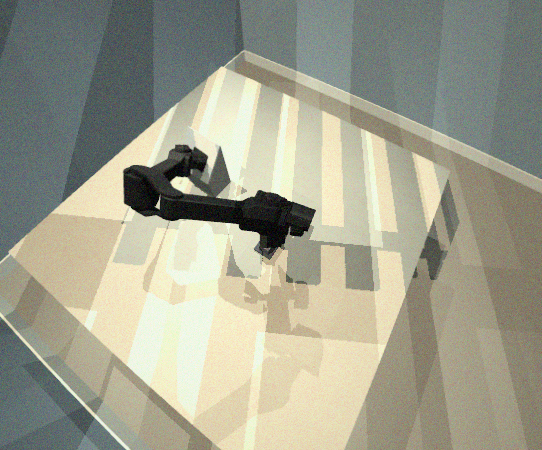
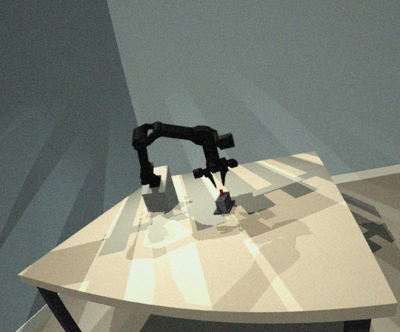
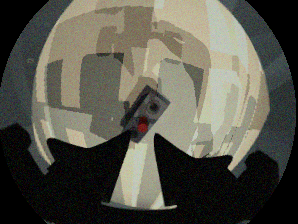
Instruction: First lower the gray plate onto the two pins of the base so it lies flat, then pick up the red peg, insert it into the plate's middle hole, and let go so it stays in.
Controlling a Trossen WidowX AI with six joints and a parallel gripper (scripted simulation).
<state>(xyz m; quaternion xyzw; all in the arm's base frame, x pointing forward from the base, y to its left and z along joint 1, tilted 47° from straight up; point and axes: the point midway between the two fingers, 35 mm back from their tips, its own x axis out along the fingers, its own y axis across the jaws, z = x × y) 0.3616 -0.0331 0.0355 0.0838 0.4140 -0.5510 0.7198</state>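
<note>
The gray plate [image 2: 223,198] [image 3: 161,103] shows as the top of a small gray block, with a dark round hole or pin toward one end. The dark base [image 2: 218,212] shows at its foot; the pins and the exact seating of the plate cannot be made out. The red peg [image 2: 221,192] [image 3: 143,127] stands in the block, with a short red part above the top; which hole it is in is hard to tell. My gripper [image 2: 219,186] [image 3: 143,135] is open, its fingertips apart just above the peg, holding nothing. In the top view the arm hides the block.
A pale gray block [image 2: 161,201] stands beside the arm's foot on the wooden table [image 2: 311,280]. Striped light and shadows cross the table top. The table's edge is at the front and right.
</note>
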